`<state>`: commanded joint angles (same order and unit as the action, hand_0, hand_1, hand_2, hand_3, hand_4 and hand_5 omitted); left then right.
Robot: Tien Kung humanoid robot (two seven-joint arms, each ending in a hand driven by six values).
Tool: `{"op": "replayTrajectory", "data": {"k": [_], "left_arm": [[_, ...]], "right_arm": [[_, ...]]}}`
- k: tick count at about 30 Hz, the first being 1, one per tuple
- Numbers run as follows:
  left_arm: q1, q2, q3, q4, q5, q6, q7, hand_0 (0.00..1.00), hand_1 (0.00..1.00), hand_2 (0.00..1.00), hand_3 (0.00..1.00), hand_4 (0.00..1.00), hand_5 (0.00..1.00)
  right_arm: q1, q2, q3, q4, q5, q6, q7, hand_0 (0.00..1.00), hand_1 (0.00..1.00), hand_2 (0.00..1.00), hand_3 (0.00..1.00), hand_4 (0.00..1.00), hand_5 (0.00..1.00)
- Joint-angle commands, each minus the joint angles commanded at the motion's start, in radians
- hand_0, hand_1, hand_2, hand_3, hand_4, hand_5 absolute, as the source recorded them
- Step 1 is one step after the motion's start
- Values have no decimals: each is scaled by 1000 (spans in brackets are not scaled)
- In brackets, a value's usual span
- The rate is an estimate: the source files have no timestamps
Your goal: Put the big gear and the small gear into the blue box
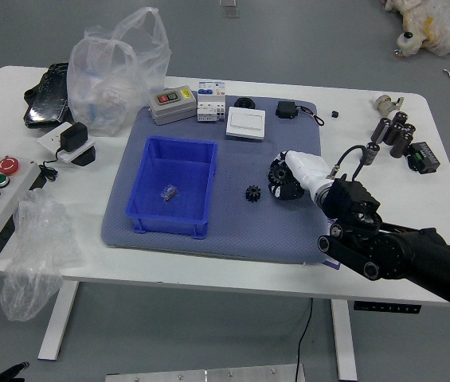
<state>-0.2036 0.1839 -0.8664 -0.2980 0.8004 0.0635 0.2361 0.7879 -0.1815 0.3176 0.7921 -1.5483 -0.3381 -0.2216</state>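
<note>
Neither gear's home: the right hand [306,169] pinches the big gear [278,172] toward the mat [280,231]'s right edge, the small gear [253,193] lies loose nearer the box [165,226]! That box, by the mat's left edge, holds one clear piece [170,192]; the left hand [9,373]'s state, can't tell.
</note>
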Motion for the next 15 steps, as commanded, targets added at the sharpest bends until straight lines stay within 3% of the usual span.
{"op": "replayTrajectory", "data": {"k": [15], "left_arm": [[3, -3, -2, -1, 2, 1, -3, 654, 392, 472, 715, 732, 625]], "right_arm": [[13, -20, 61, 31, -50, 11, -7, 276, 407, 352, 546, 339, 52]]}}
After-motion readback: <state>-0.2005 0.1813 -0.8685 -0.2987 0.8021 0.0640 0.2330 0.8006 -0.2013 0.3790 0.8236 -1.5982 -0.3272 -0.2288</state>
